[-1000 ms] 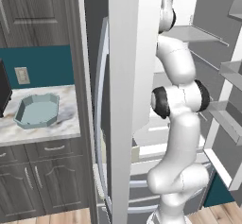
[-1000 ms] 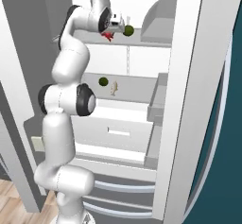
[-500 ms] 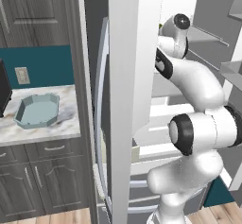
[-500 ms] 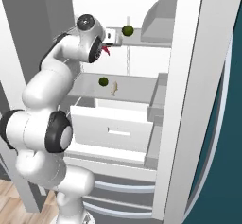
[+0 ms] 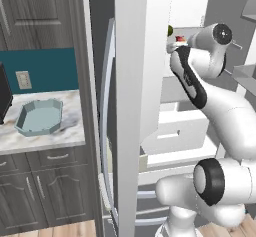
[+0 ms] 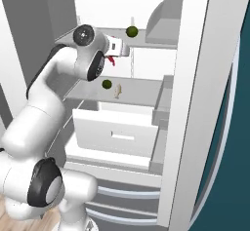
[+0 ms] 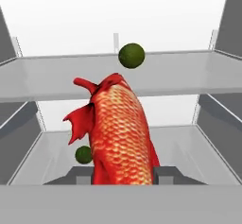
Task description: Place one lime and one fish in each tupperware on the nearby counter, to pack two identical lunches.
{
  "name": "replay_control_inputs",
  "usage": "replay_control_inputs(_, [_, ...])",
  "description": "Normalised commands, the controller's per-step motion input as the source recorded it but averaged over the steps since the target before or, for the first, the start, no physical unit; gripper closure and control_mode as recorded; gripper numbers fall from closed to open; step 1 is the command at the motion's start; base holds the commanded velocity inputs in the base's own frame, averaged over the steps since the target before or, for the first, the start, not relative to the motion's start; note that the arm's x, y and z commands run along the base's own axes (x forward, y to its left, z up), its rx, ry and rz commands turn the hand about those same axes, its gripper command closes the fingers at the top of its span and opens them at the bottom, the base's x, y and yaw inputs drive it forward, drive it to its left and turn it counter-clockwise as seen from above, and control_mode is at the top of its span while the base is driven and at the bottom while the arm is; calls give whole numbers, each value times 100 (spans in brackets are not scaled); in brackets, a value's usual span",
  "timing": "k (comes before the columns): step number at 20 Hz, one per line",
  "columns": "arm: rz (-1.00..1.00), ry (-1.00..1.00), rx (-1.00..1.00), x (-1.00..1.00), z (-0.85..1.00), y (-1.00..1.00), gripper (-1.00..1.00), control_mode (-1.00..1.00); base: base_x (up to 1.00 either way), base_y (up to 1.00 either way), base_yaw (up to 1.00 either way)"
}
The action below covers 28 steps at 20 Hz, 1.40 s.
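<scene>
Open fridge [image 6: 195, 103] with white shelves, seen from behind a white arm. Gripper [image 6: 113, 54] raised in front of the upper shelf [image 6: 151, 43], closed tight on the red fish [image 7: 120, 138]; fish clamped between the fingers [image 7: 170, 175], body running away from the hand, tail and fins spread toward the shelves. Same red fish glimpsed as a small red patch at the gripper [image 5: 181, 41] in the left base view, and hanging just below the hand [image 6: 112, 61] in the right base view.

Upper lime [image 6: 132, 31] resting on the upper shelf, just beyond the gripper; visible above the fish tail [image 7: 131, 56] in hand view and peeking past the fridge door edge [image 5: 170, 30]. Lower lime [image 6: 106, 84] sitting on the middle shelf [image 6: 136, 91], with the cream fish [image 6: 117, 92] just beside it to the right. Lower lime also showing left of the red fish [image 7: 83, 154] in hand view. White drawer [image 6: 114, 135] pulled out below the middle shelf.

Left of the fridge, marble worktop [image 5: 70, 131] over dark grey cabinets [image 5: 45, 191]. Teal tupperware [image 5: 40, 117] lying on the worktop, nothing inside it, well apart from the gripper. Edge of a black microwave [image 5: 4, 98] at the far left, near the tupperware. Teal wall with a socket [image 5: 22, 79] behind.
</scene>
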Motion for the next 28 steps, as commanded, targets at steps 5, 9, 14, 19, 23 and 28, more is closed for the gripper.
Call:
replay_control_inputs(5, [1,18,-3,-100,-1,28,100,-100,0,0,0])
replay_control_inputs(9, [4,18,-8,-91,-15,49,100,-100,0,0,0])
replay_control_inputs(14, [4,7,0,-60,-1,1,100,100,-40,0,2])
replay_control_inputs(19, [0,0,0,0,0,0,100,100,-100,0,1])
replay_control_inputs(23, [0,0,0,0,0,0,100,100,-88,31,0])
replay_control_inputs(28, [0,0,0,0,0,0,100,100,-69,76,0])
